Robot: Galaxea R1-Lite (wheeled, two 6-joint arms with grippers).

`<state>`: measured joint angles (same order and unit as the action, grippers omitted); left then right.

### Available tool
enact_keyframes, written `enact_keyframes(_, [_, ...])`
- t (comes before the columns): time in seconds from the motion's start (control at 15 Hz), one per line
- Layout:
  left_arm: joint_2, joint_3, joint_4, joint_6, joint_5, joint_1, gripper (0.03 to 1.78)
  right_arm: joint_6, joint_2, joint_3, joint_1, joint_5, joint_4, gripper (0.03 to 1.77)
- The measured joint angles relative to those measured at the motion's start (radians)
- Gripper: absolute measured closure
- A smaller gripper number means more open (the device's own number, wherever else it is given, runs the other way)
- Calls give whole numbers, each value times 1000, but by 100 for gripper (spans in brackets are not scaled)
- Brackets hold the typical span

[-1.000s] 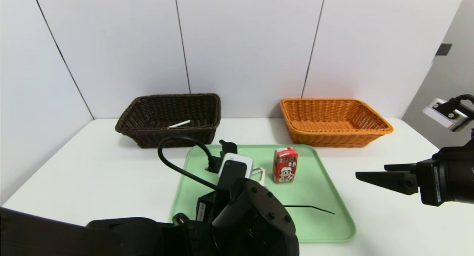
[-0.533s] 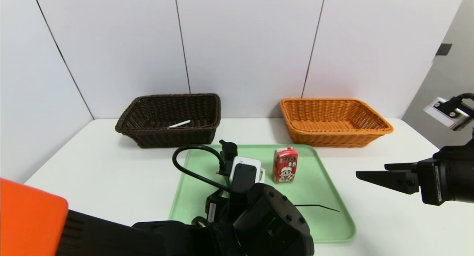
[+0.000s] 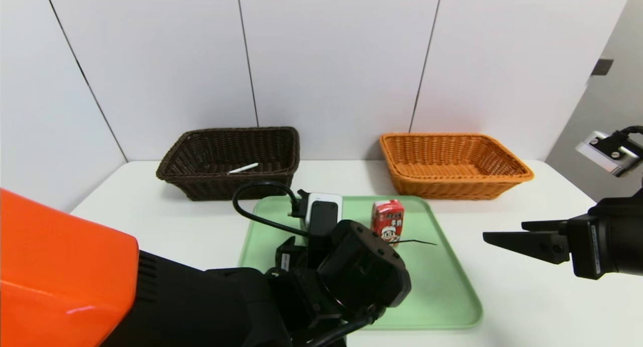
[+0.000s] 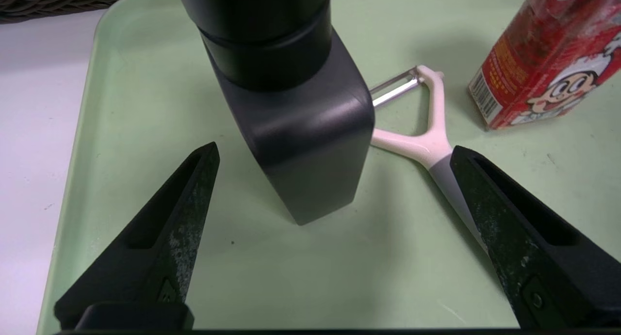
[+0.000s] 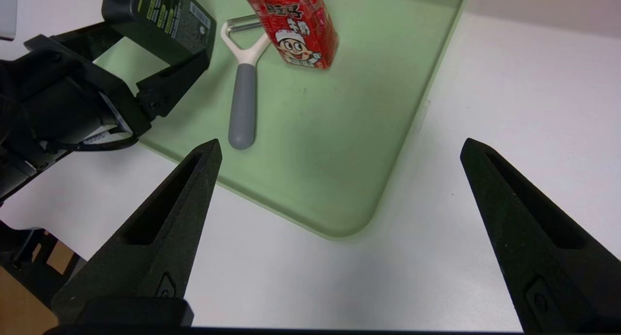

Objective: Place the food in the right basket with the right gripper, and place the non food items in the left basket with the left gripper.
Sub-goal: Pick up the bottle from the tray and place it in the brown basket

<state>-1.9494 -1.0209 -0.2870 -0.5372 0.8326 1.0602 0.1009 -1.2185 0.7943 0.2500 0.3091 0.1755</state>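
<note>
- White bench (image 3: 532,307), pale panelled wall behind
- Red milk carton (image 5: 296,29): "牛奶", cartoon boy, barcode
- Black bottle (image 5: 170,22): green-and-white label, between left end effector's (image 4: 335,148) wide-spread fingers
- Right end effector (image 5: 341,140) wide, beside tray (image 5: 310,170)

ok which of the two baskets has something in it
The dark brown wicker basket, on the robot's left: a slim white pen lies in it, while the orange one holds nothing visible.
</note>
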Motion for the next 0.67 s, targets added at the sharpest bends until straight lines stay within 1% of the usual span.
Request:
enact_keyframes(0.2, [-10,-17,-4,1,-1,-39,12,0,0,-2,2,0,0,10])
enact_keyframes(0.67, [-26,-42,-4,13,-1,-53,12,0,1,-4,3,0,-1,10])
